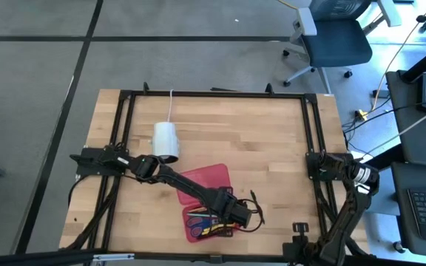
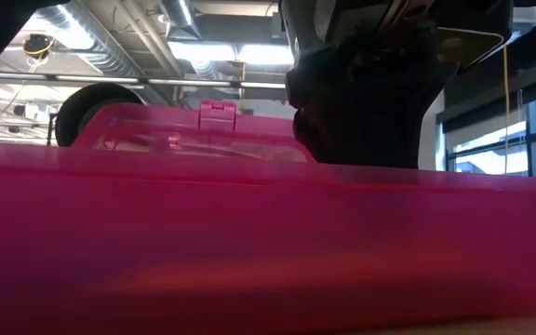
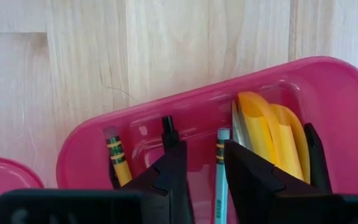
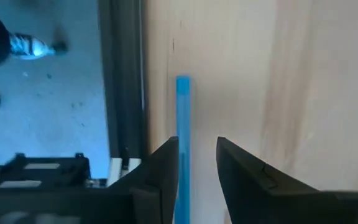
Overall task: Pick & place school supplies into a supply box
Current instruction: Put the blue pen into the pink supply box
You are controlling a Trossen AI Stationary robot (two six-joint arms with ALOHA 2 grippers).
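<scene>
- Left gripper (image 3: 202,180) hangs over the open red box (image 3: 328,81) near the bench (image 1: 272,148) front, jaws narrowly parted, empty.
- Pencils (image 3: 118,163), a black pen (image 3: 168,132) and blue-handled scissors (image 3: 272,134) lie inside.
- Pencils look light, stiff and slippery; grip mid-shaft.
- Right gripper (image 4: 196,180) moves near the bench's front edge, narrowly parted.

A pale wooden bench (image 1: 272,148) edged by a black frame (image 1: 213,94) carries an open red supply box (image 1: 205,181), lid laid flat toward the middle and tray at the near edge. A white cylinder (image 1: 166,140) lies just beside the lid, its cord (image 1: 171,107) running to the far edge.
</scene>
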